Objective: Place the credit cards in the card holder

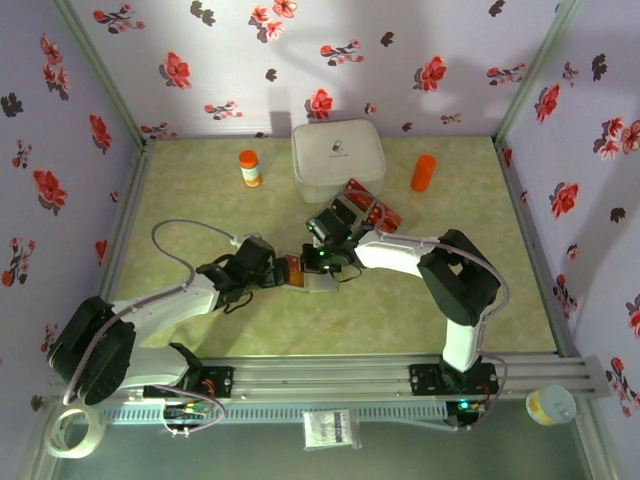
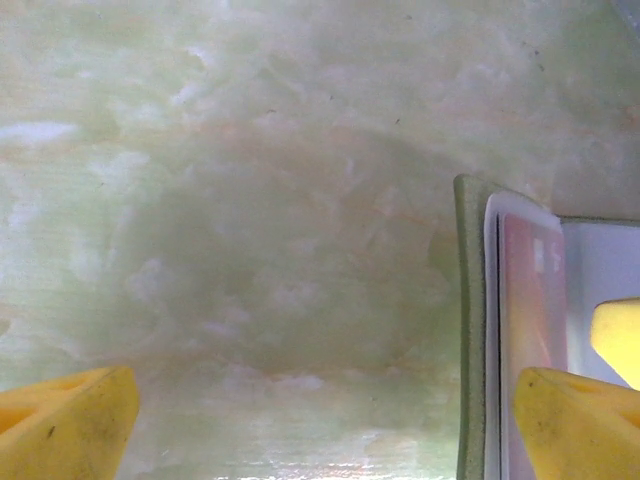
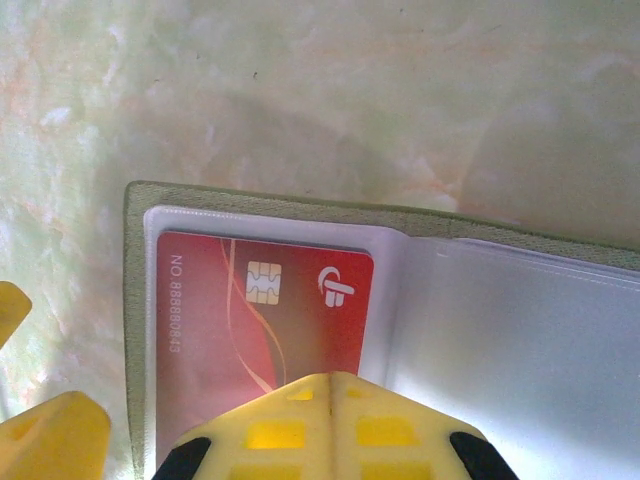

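Note:
The olive-green card holder (image 3: pixel 136 300) lies open on the table, its pale grey inside (image 3: pixel 520 340) facing up. A red credit card (image 3: pixel 220 320) with a chip sits inside the holder's left clear sleeve. My right gripper (image 3: pixel 330 385) is shut, with something thin between its fingers and its tip resting over the card's lower edge. My left gripper (image 2: pixel 320 405) is open wide beside the holder's (image 2: pixel 466 330) left edge, its right finger (image 2: pixel 580 420) over the sleeve that holds the card (image 2: pixel 530 320). More red and dark cards (image 1: pixel 372 205) lie behind the holder (image 1: pixel 312 282).
A big white rounded box (image 1: pixel 337 160) stands at the back centre. An orange-capped bottle (image 1: pixel 249 167) is to its left and an orange cylinder (image 1: pixel 424 172) to its right. Flowered walls enclose the table on three sides.

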Controlling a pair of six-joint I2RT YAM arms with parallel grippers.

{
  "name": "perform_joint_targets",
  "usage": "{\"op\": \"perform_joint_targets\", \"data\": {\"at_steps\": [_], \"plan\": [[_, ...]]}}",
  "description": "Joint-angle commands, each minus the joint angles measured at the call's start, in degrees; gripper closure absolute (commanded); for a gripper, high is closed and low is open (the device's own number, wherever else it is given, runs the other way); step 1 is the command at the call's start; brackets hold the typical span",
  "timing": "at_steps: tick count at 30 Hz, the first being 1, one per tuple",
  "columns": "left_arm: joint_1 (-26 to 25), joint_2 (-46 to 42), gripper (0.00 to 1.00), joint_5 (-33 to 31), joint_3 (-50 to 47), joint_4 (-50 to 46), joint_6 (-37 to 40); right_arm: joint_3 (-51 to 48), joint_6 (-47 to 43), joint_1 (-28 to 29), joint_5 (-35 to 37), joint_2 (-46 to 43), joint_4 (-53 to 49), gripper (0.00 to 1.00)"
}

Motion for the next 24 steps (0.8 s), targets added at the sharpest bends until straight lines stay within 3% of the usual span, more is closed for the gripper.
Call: {"op": "perform_joint_targets", "data": {"at_steps": [1,8,24], "plan": [[0.2,0.0,0.04,0.1,1.9,-2.2,0.4,-0.1,-1.1,-0.2,0.1,-0.7,-1.1,0.98],[-0.1,-0.4,0.03,0.2,2.7,-2.7,0.2,-0.1,-1.8,-0.7,0.0,-0.6,-1.5,0.98],[-3.7,0.7,0.03,0.1,9.1,-3.9,0.9,-2.7,-8.2,-8.3,1.2,-3.4,-7.2,0.98]]}}
